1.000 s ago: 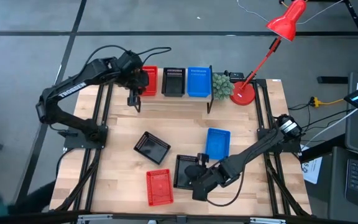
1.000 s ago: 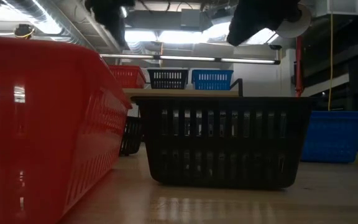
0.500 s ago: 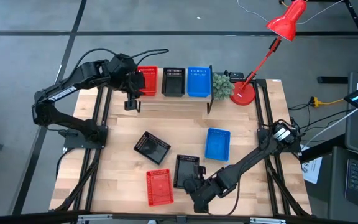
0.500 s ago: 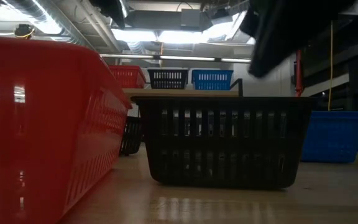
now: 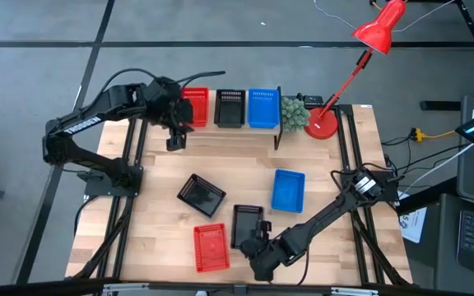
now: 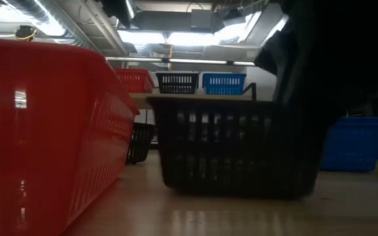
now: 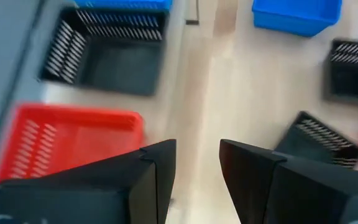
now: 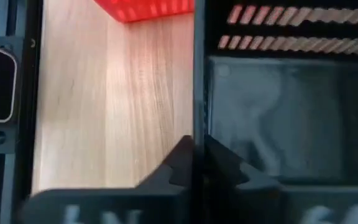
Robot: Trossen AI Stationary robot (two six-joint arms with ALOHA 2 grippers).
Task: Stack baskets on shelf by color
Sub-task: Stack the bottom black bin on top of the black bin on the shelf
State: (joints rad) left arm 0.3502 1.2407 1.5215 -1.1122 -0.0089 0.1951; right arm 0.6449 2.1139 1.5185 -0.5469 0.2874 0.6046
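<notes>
The shelf (image 5: 245,128) at the far edge carries a red basket (image 5: 194,105), a black one (image 5: 230,107) and a blue one (image 5: 262,108). On the table lie a tilted black basket (image 5: 200,196), a blue basket (image 5: 287,190), a red basket (image 5: 211,247) and a second black basket (image 5: 248,224). My right gripper (image 5: 258,242) is shut on that second black basket at its near end. My left gripper (image 5: 174,138) hangs open and empty in front of the shelf's left end, beside the red basket (image 7: 67,137). My right gripper (image 8: 197,163) pinches the near short wall (image 8: 199,93) of the black basket, one finger inside the basket and one outside. It comes from above, slanting in from the table's right. The basket's bottom (image 6: 235,190) is at the tabletop; I cannot tell whether it is lifted.
A small potted plant (image 5: 294,113) and a red desk lamp's base (image 5: 323,125) stand at the shelf's right end. The red basket (image 6: 44,131) fills the low view's left side. Bare wood lies between the shelf and the loose baskets.
My right gripper has swung toward the near edge and come down onto the black basket's near wall; in the low view that basket has shifted slightly. My left gripper has drawn a little away from the shelf's red basket, toward the near edge.
</notes>
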